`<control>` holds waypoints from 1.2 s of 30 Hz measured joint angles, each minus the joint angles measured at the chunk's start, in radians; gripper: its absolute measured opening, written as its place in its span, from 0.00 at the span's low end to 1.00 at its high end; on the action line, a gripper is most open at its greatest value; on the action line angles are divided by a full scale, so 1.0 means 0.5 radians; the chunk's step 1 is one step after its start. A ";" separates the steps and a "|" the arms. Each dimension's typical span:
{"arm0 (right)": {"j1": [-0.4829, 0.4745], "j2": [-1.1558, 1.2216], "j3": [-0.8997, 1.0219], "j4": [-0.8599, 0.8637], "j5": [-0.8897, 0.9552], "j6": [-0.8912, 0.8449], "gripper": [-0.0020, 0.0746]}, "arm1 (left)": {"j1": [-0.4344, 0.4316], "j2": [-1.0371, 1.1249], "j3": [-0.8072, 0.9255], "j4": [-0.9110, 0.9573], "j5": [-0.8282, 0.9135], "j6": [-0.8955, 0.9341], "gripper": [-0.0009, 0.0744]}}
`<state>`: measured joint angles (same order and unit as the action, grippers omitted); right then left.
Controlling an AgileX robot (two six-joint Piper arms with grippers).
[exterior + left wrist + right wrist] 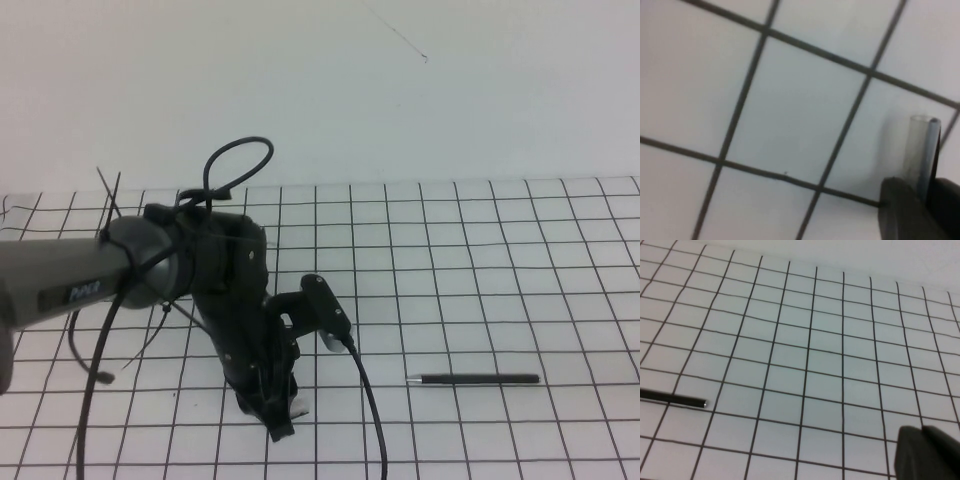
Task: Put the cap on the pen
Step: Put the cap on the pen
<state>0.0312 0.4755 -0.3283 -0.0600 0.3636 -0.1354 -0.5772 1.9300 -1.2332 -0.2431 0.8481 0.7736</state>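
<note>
Left arm's forearm is a smooth grey tube carrying a dark label with pale lettering, too small to read. Beyond it, toward the left claw [283, 415], the wrist housing is chunky matte black, strapped with black zip ties whose tails poke out. A thin black cable loops above the wrist; another trails down beside the claw. A small black camera block juts out just above the claw. Right claw [927, 452] shows only as a dark, matte, blunt-edged shape in its own wrist view.

Left claw [283, 412] tips obscured; pen [671, 399] cropped.
</note>
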 joint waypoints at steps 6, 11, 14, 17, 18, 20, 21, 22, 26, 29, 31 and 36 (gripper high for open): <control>0.000 0.000 0.000 0.120 0.085 -0.044 0.02 | 0.000 0.008 -0.306 0.022 0.308 -0.014 0.11; 0.037 0.025 -0.074 0.508 0.335 -0.696 0.02 | 0.000 -0.031 -0.558 0.038 0.628 -0.209 0.11; 0.037 0.140 -0.200 0.743 0.576 -1.021 0.02 | 0.000 -0.087 -0.661 0.043 0.724 -0.291 0.11; 0.037 0.321 -0.370 0.824 0.890 -1.101 0.02 | 0.000 -0.155 -0.680 0.043 0.724 -0.299 0.10; 0.037 0.396 -0.434 0.838 0.994 -1.146 0.02 | 0.000 -0.184 -0.680 0.043 0.729 -0.304 0.09; 0.037 0.539 -0.548 0.903 1.133 -1.254 0.02 | 0.004 -0.240 -0.680 0.043 0.729 -0.304 0.08; 0.037 0.621 -0.603 0.958 1.189 -1.316 0.02 | 0.004 -0.272 -0.680 0.043 0.729 -0.304 0.08; 0.037 0.705 -0.647 1.030 1.234 -1.399 0.02 | 0.004 -0.302 -0.680 0.043 0.729 -0.304 0.08; 0.037 1.039 -0.873 1.287 1.416 -1.684 0.02 | 0.004 -0.423 -0.680 0.043 0.733 -0.354 0.08; 0.041 1.278 -1.060 1.360 1.497 -1.767 0.02 | 0.004 -0.513 -0.680 0.043 0.737 -0.378 0.08; 0.064 1.430 -1.178 1.351 1.559 -1.775 0.02 | 0.004 -0.572 -0.680 0.043 0.740 -0.407 0.08; 0.266 1.845 -1.516 1.253 1.730 -1.793 0.02 | 0.004 -0.632 -0.680 -0.046 0.745 -0.411 0.08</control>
<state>0.1640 1.3981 -1.0862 0.5664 1.2284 -1.0317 -0.5754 1.6138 -1.5732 -0.2659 1.2204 0.5680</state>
